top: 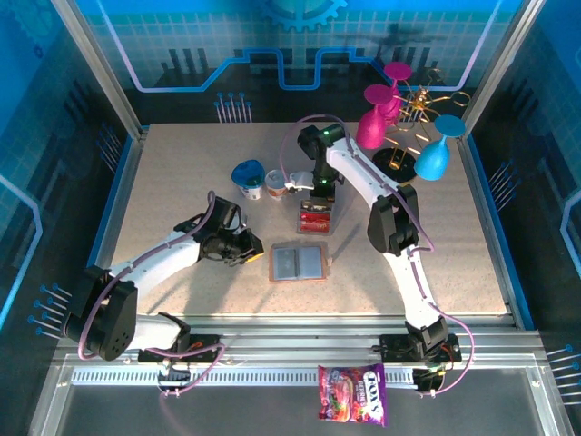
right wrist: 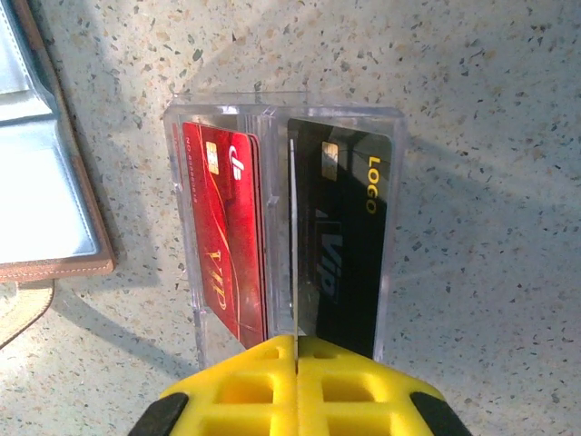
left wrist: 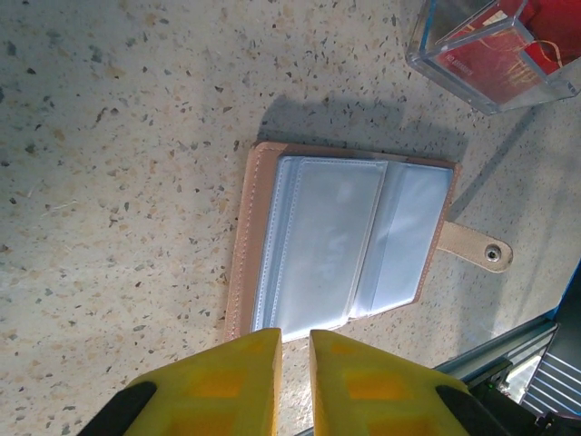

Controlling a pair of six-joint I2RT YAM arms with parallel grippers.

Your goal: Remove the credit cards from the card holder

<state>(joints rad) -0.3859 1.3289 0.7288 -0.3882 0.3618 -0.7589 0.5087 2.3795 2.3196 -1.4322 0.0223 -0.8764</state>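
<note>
Credit cards by closed right fingers.

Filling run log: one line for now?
card holder open flat | red card, black card in clear box | right claw shut over box | left claw slightly open by holder

1. The left arm reaches from its base at the near left, lying low and stretching rightward toward the middle.
2. The left gripper points to the right. In the left wrist view, its yellow fingers stand slightly apart with a narrow gap between them and nothing in it.
3. The right arm rises from its base at the near right, bends at the elbow and stretches away to the far left.
4. The right gripper points straight down. In the right wrist view, its yellow fingers are pressed together, tip to tip.
</note>
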